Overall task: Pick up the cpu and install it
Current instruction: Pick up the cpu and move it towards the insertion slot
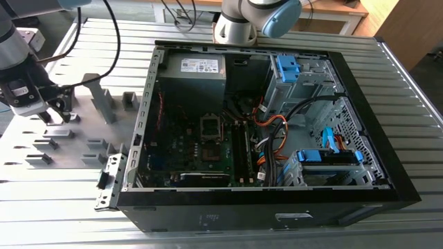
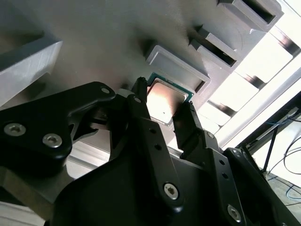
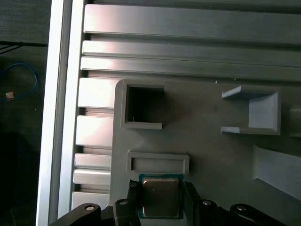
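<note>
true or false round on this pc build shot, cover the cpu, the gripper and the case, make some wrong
1. The cpu is already seated on the motherboard. False: the cpu is at the gripper, over the grey fixture plate.
2. The computer case lies on its side with its inside open to view. True.
3. The gripper is reaching inside the case. False: it is outside the case, at the exterior view's left.
4. The cpu's metal top faces the wrist cameras. True.
5. The gripper's fingers stand on either side of the cpu. True.
</note>
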`<control>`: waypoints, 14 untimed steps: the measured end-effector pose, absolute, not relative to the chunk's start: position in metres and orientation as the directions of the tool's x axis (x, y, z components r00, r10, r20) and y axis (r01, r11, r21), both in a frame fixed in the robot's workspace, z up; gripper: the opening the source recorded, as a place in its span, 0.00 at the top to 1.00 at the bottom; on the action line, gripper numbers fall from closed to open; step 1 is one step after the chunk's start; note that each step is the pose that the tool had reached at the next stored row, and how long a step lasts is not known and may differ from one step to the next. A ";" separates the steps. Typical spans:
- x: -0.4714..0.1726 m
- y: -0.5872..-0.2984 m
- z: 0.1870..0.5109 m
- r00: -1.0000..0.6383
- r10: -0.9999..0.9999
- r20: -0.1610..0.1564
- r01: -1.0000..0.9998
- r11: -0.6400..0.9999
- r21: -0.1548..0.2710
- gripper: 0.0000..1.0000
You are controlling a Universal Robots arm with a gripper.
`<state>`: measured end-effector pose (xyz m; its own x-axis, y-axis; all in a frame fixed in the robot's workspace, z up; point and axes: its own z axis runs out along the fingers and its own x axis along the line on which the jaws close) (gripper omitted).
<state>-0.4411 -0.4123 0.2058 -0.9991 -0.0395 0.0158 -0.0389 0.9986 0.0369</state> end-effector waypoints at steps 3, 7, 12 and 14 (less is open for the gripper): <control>-0.441 -0.412 0.214 -0.999 -0.040 0.016 -0.039 0.999 0.037 0.53; -0.441 -0.412 0.226 -0.999 -0.040 0.016 -0.039 0.999 0.037 0.53; -0.441 -0.412 0.246 -0.999 -0.040 0.016 -0.039 0.999 0.037 0.53; -0.441 -0.412 0.253 -0.999 -0.040 0.016 -0.039 0.999 0.037 0.53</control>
